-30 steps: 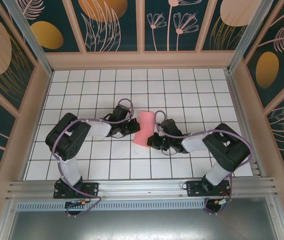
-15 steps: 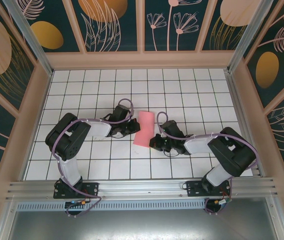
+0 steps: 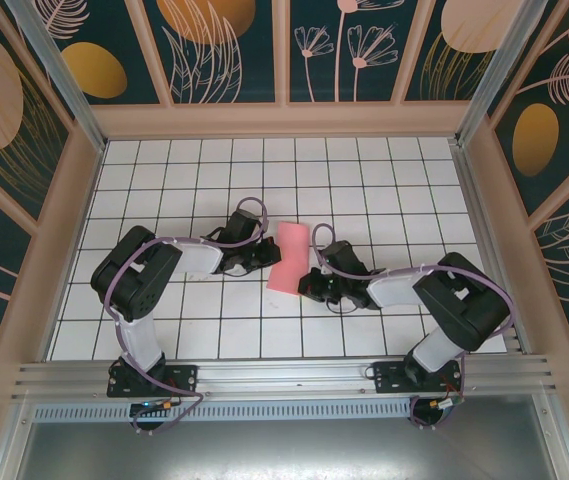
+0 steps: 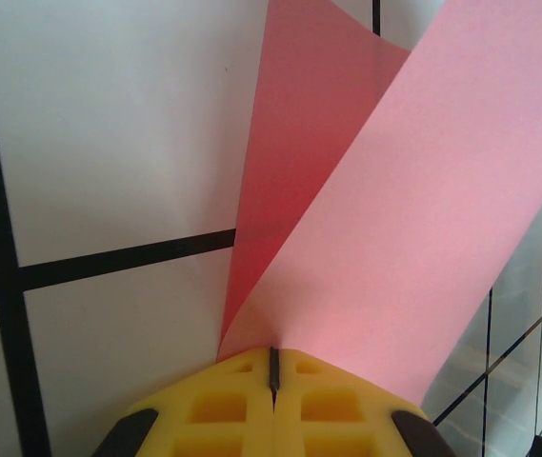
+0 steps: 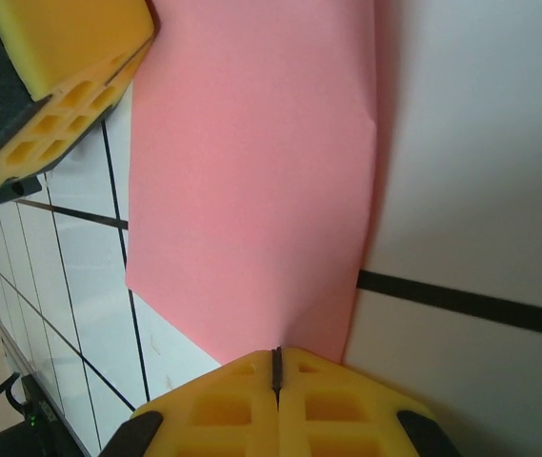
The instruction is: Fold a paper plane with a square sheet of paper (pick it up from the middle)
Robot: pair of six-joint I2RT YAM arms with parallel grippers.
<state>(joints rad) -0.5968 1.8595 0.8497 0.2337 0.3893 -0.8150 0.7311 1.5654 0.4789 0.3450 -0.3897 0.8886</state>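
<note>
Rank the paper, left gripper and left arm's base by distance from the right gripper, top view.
1. The paper, pinched in the right gripper.
2. The left gripper, on the paper's left side.
3. The left arm's base, at the near left edge.

I read this as robot test cell in lab, not home or shop. Table (image 3: 384, 170) has white top with black calibration-style grid. Far, left and right edges boxed in by panel walls (image 3: 364, 60) printed with teal, gold and pink plant pattern in pale frames. Aluminium rail (image 3: 284, 375) spans near edge. Black left arm (image 3: 139, 275) and right arm (image 3: 459, 300) bolted there, purple cables (image 3: 252, 204) looped along them. Perforated metal strip (image 3: 284, 410) below rail.
</note>
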